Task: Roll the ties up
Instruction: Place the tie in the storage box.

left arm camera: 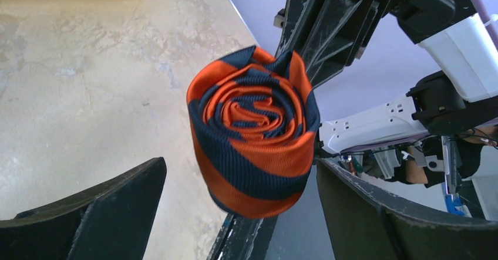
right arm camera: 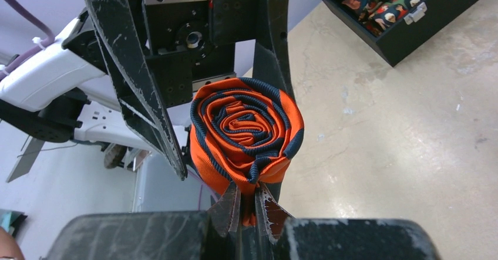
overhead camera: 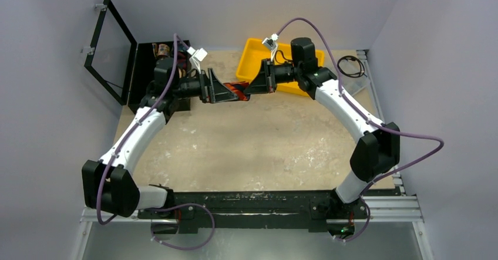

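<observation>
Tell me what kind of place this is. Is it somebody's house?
Probably a robot lab, not a house. The left arm and right arm are bolted to a rail by a scuffed table, plain walls box it in, and a yellow bin sits at the back.

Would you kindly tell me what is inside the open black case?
Patterned fabric rolls lie in the black case; the left arm hides the rest of it from above.
</observation>
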Action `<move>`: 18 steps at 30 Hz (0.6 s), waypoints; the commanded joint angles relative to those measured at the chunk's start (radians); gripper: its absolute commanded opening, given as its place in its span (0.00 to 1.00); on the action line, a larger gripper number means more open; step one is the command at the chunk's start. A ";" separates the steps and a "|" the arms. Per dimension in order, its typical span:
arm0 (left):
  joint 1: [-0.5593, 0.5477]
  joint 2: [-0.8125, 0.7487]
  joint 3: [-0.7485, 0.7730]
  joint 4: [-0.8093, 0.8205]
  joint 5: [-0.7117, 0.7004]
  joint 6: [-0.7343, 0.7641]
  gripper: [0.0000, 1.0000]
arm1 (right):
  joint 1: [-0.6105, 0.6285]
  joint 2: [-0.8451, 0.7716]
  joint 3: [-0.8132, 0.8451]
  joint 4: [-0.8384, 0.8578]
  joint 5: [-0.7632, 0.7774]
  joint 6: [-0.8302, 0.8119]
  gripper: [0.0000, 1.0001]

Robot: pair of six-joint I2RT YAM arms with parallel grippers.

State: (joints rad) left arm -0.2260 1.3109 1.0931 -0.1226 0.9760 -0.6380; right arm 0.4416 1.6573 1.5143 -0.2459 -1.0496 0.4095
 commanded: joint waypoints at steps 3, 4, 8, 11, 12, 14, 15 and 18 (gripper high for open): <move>-0.014 0.030 -0.016 0.296 0.026 -0.211 0.88 | 0.017 -0.061 -0.011 0.087 -0.054 0.043 0.00; -0.020 0.038 -0.020 0.330 0.035 -0.235 0.84 | 0.016 -0.062 -0.015 0.093 -0.054 0.049 0.00; -0.039 0.048 -0.029 0.384 0.053 -0.274 0.76 | 0.017 -0.062 -0.016 0.103 -0.051 0.059 0.00; -0.042 0.048 -0.041 0.413 0.064 -0.301 0.74 | 0.017 -0.060 -0.013 0.113 -0.044 0.069 0.00; -0.042 0.048 -0.043 0.420 0.069 -0.305 0.75 | 0.017 -0.059 -0.011 0.119 -0.043 0.077 0.00; -0.042 0.044 -0.042 0.417 0.073 -0.303 0.84 | 0.017 -0.057 -0.010 0.127 -0.046 0.086 0.00; -0.042 0.042 -0.040 0.409 0.073 -0.297 0.85 | 0.017 -0.058 -0.010 0.131 -0.051 0.089 0.00; -0.043 0.036 -0.039 0.376 0.070 -0.285 0.79 | 0.017 -0.058 -0.011 0.133 -0.053 0.091 0.00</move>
State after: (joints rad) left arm -0.2646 1.3628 1.0508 0.2241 1.0218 -0.9070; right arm 0.4534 1.6459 1.4971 -0.1749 -1.0687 0.4789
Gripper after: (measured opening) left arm 0.831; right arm 0.037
